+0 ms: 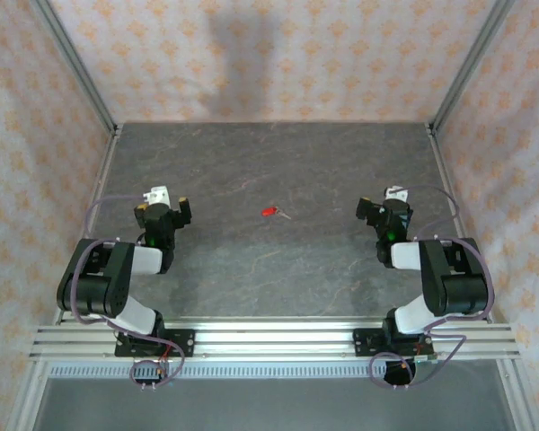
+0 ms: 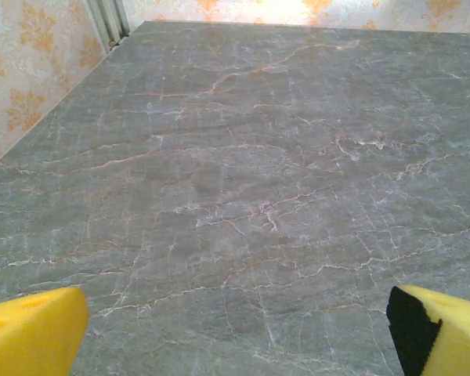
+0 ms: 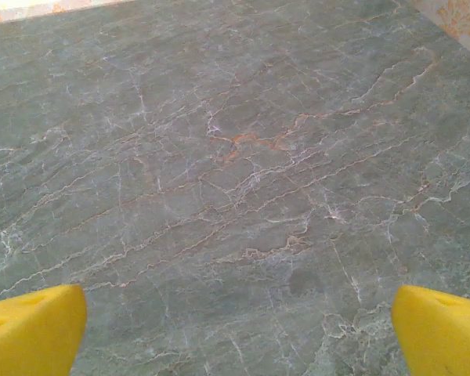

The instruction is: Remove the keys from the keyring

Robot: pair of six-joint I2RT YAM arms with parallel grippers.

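A small red keyring fob with thin metal keys lies on the grey marble table, near its middle. My left gripper hovers well to the left of it, open, nothing between its yellow fingertips. My right gripper sits about as far to the right of the keys, open and empty too, with its yellow fingertips spread wide over bare marble.
Patterned walls with metal corner posts enclose the table on three sides. The aluminium rail holding both arm bases runs along the near edge.
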